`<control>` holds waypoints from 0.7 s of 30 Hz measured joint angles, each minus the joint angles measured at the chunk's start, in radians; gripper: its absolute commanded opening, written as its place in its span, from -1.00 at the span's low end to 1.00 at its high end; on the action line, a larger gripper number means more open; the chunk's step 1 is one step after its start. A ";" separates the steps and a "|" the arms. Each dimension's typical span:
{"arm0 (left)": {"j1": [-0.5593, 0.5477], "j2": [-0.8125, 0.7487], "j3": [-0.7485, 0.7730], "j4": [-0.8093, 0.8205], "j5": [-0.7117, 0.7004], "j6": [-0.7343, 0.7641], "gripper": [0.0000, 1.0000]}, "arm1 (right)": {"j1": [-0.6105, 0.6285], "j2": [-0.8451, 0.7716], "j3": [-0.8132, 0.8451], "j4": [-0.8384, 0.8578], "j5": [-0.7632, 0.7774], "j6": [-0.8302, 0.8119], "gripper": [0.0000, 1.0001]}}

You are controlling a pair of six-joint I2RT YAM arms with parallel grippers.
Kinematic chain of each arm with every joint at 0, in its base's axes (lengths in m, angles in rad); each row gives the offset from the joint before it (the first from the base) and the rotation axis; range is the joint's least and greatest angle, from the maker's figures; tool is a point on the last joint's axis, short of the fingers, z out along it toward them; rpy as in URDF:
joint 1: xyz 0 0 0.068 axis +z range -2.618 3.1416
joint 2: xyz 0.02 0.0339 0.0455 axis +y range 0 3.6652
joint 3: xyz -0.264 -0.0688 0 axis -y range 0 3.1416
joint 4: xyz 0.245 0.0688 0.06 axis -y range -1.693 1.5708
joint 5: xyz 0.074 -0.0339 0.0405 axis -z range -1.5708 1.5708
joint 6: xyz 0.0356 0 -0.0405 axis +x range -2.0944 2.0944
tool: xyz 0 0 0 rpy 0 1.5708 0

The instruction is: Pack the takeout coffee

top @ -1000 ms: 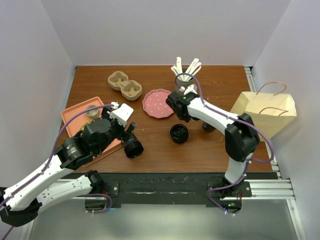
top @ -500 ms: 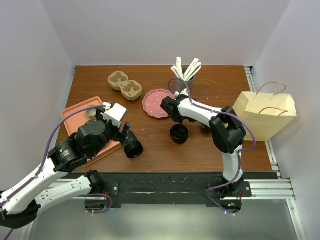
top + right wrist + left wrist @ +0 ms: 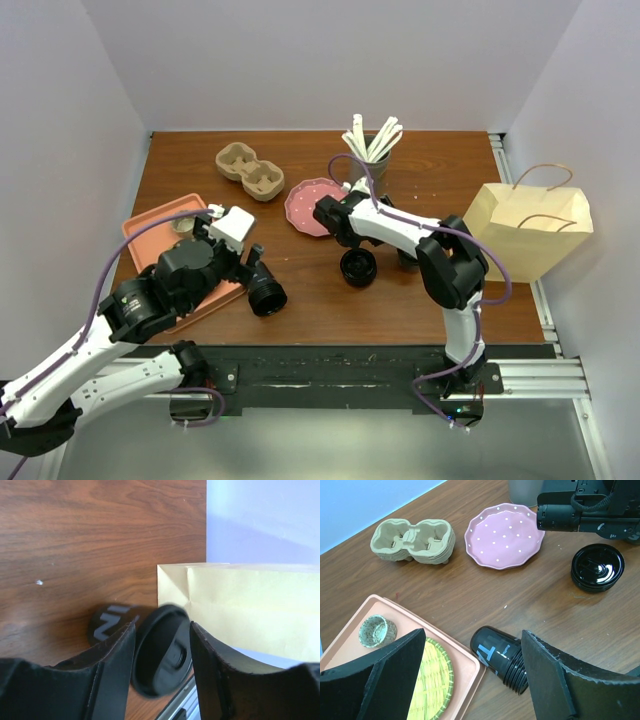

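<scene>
Well, over the last second the right arm (image 3: 400, 222) has folded its wrist leftward, from beside the stirrer cup (image 3: 372, 152) to the edge of the pink plate (image 3: 308, 207). The left arm (image 3: 190, 270) has barely stirred. Nothing is packed yet, I'd say: the pulp cup carrier (image 3: 250, 170) sits empty and the paper bag (image 3: 530, 228) stands untouched at the right edge. From above, the right arm hides its own fingers.

From the left wrist, the left gripper (image 3: 472, 645) hangs wide open over a black cup (image 3: 497, 656) lying on its side just beside the salmon tray (image 3: 405, 611). A loose black lid (image 3: 597, 567) rests well apart.

From the right wrist, the right gripper (image 3: 161, 630) is spread, holding nothing that I can tell. Beyond it a lidded cup (image 3: 107, 621) stands upright near the bag, somewhat blurred.
</scene>
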 measured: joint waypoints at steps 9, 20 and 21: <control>0.000 0.004 -0.004 -0.003 0.015 0.085 0.64 | 0.001 -0.031 0.041 -0.005 -0.059 -0.004 0.08; 0.000 0.205 -0.055 -0.055 0.195 0.264 0.68 | -0.019 -0.285 0.241 -0.005 -0.299 -0.030 0.08; 0.000 0.231 -0.068 -0.051 0.207 0.277 0.68 | -0.028 -0.317 0.258 -0.005 -0.327 -0.033 0.09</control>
